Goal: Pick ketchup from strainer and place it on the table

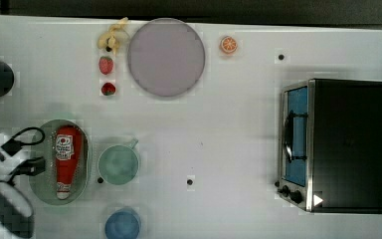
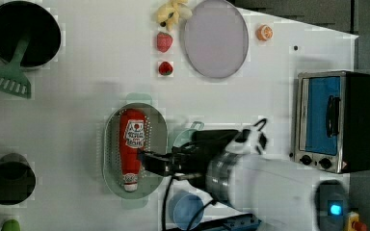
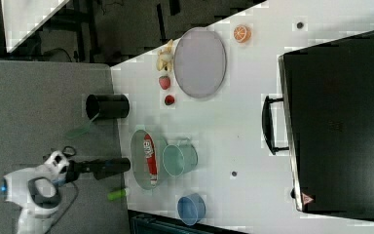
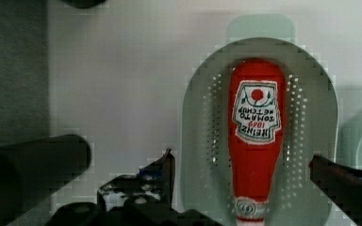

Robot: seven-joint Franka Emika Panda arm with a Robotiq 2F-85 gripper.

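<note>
**One bottle, lying lengthwise between spread fingers**

Top view: the ketchup (image 1: 67,162) lies in the strainer (image 1: 41,180) on the table (image 1: 229,124), its long axis running 12 to 6 o'clock, white cap at 6. The gripper (image 1: 30,167) comes in from 9 o'clock.

Left view: the gripper (image 2: 147,161) reaches in from 3 o'clock, over the bottle's lower half.

Wrist view: the fingers (image 4: 162,172) stand wide apart, one on each side of the bottle's neck, holding nothing. I judge that closing across the short axis would fit.

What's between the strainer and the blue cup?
In the top view, only bare table lies between the strainer and the blue cup; the green cup sits beside that gap.
</note>
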